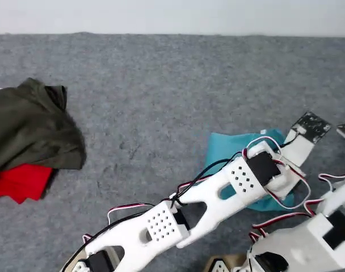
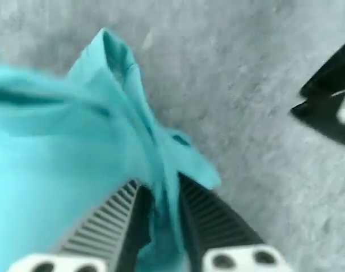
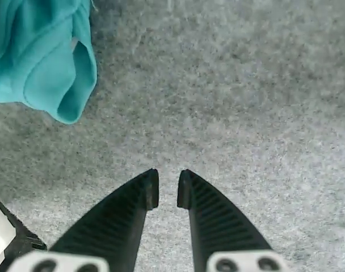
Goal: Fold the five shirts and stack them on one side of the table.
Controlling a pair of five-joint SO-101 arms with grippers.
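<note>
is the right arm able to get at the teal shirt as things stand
Probably yes: the right gripper hangs over bare grey felt with the teal shirt close by and nothing between. The left gripper, shut on a fold, may crowd it.

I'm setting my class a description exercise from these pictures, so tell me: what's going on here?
Two robot arms are at a grey felt-covered table, partway through a shirt-folding job. The left hand is shut on a fold of the teal cloth shirt, which lies crumpled. The right hand hovers empty over bare felt beside that shirt. At the opposite side of the table, a dark olive shirt lies bunched partly over a red shirt.
</note>
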